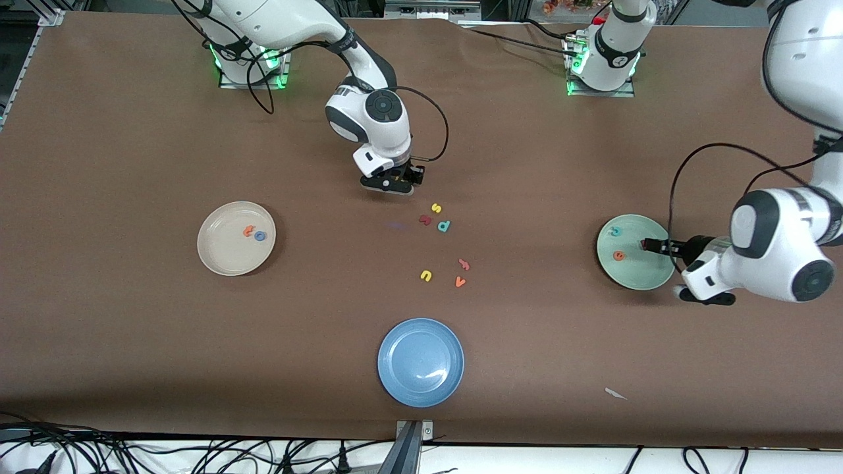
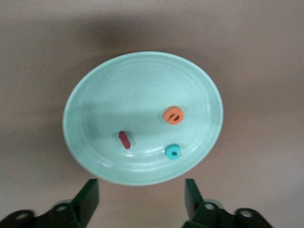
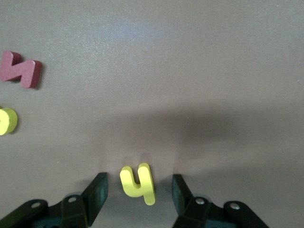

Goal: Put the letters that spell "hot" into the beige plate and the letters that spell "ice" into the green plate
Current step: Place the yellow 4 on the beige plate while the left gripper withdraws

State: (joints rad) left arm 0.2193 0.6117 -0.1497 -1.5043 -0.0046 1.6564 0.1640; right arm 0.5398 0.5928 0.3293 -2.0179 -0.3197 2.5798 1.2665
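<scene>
Left gripper (image 2: 140,204) hangs over the rim of the green plate (image 1: 649,280) at the left arm's end of the desk, mid-height in the front view, and its fingers stand wide apart with nothing between them. In that plate lie all three: the dark red "i" (image 2: 124,140), the orange "e" (image 2: 173,115) and the teal "c" (image 2: 173,151), each apart from the others. Right gripper (image 3: 137,194) is down at the desk in the upper centre of the front view, its fingers set either side of the yellow "h" (image 3: 137,184) with a sliver of desk showing on both sides, so not gripping. The beige plate (image 1: 217,257), at the right arm's end and mid-height in the frame, holds the orange "t" (image 1: 248,230) and the blue "o" (image 1: 261,236), touching. In the centre of the frame sit the yellow "s" (image 1: 436,208), a dark red letter (image 1: 425,220) and the teal "d" (image 1: 444,226); lower down, the yellow "u" (image 1: 426,276), a salmon letter (image 1: 463,264) and the orange "v" (image 1: 460,282). The blue plate (image 1: 395,382) lies low in the centre.
</scene>
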